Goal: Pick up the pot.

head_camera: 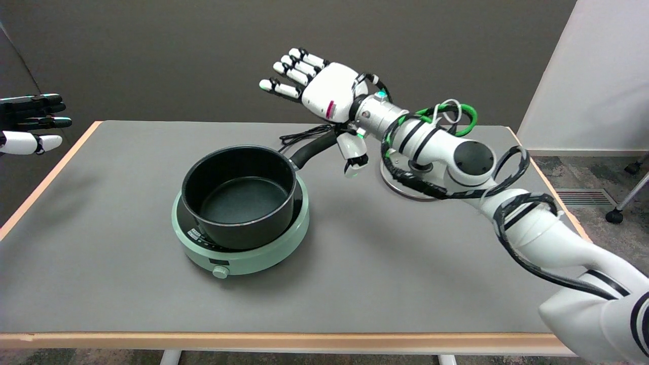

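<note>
Lower the spread, empty right hand (329, 94) onto the black handle (315, 148) just beneath its thumb, wrap firmly near the pot (239, 195) sitting below-left on the green cooker (243, 253), then lift level.

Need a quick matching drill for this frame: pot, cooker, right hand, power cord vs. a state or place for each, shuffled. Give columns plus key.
Things:
1. pot
2. cooker
3. right hand
4. power cord

States or places:
A. pale green, knob on its near side
B. open, raised above the pot's handle
C. black, empty, sitting on the cooker
D. lying on the table behind the pot

Pairs: 1-C, 2-A, 3-B, 4-D
</note>
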Robot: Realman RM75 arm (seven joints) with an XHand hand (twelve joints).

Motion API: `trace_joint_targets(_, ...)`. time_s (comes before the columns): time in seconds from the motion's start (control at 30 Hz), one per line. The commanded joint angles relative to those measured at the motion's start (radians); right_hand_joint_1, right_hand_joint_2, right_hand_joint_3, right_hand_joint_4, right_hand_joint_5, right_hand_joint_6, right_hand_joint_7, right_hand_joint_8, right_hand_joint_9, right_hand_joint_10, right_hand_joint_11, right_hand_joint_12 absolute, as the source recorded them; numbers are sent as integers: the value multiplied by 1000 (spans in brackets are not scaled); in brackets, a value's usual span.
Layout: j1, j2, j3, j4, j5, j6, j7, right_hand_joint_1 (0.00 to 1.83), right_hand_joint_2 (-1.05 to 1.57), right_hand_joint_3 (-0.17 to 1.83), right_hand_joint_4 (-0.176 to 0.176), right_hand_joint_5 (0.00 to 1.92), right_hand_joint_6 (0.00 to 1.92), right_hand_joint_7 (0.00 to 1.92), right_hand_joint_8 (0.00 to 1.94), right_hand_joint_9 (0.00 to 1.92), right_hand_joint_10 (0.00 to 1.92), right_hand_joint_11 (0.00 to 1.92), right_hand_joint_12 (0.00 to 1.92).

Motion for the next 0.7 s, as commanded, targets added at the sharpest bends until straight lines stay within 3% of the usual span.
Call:
trace_joint_targets(0.03, -11, -129, -3, -131, -280, -83, 118, 1088, -983, 1372, 176, 0, 0, 0, 0, 0, 0, 0, 0)
trace_joint_targets(0.7, -103, -255, 155, -84, -454, -83, 112, 1109, -1047, 1525, 176, 0, 0, 0, 0, 0, 0, 0, 0)
